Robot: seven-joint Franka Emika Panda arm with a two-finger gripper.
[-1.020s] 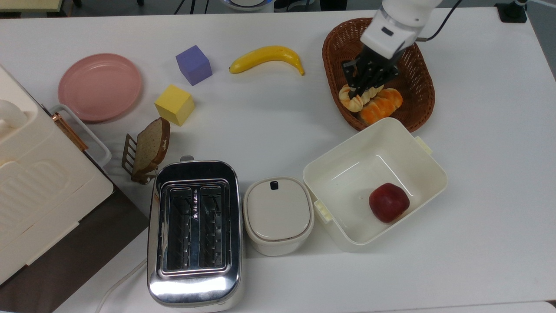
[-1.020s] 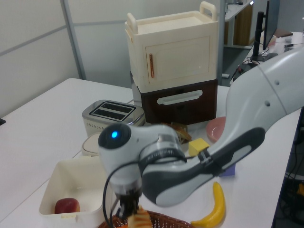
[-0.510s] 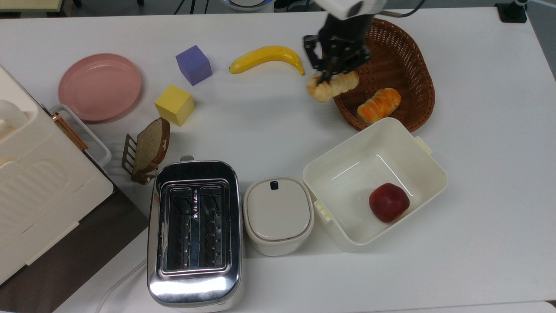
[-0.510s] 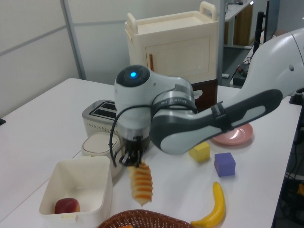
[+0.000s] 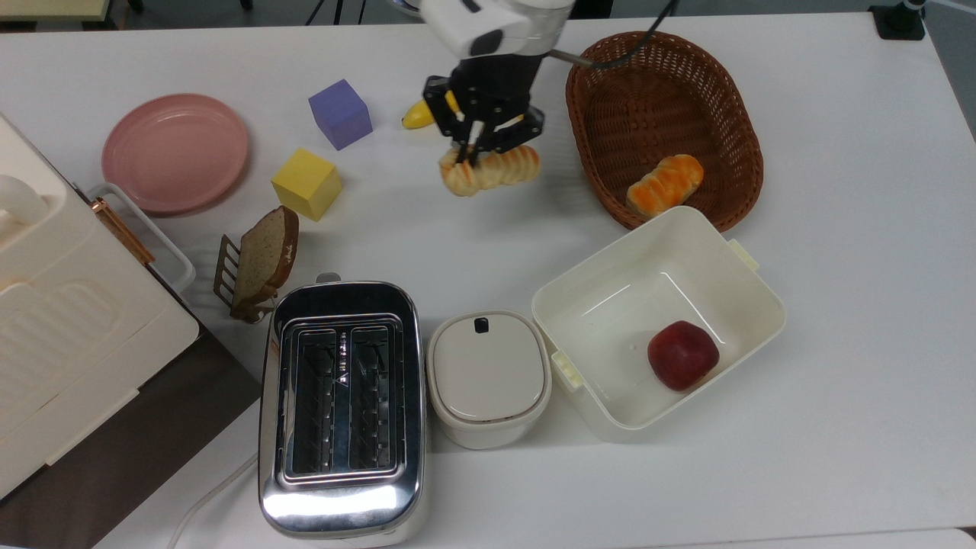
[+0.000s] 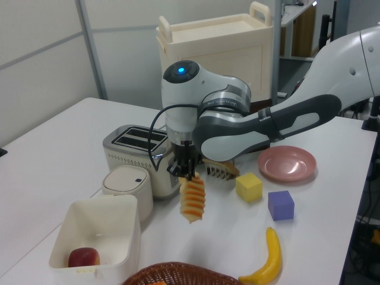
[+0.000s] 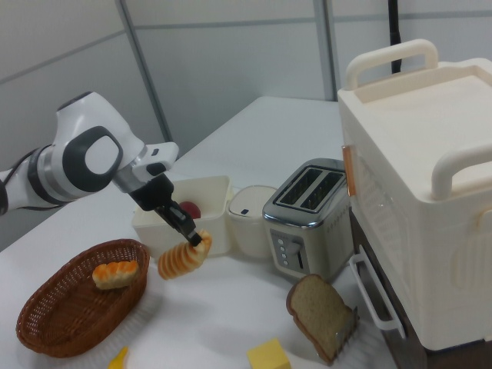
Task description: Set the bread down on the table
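White table point(image 5: 839, 457) now lies under the load: the arm has carried the bread point(image 5: 490, 169) out of the wicker basket point(image 5: 732, 183), past its rim, toward the far edge's middle near the banana point(image 6: 267, 261). The claw point(image 5: 476, 149) stays clenched on the roll's end; the bread hangs above the table, not yet resting. What remains, I judge, is lowering and release.
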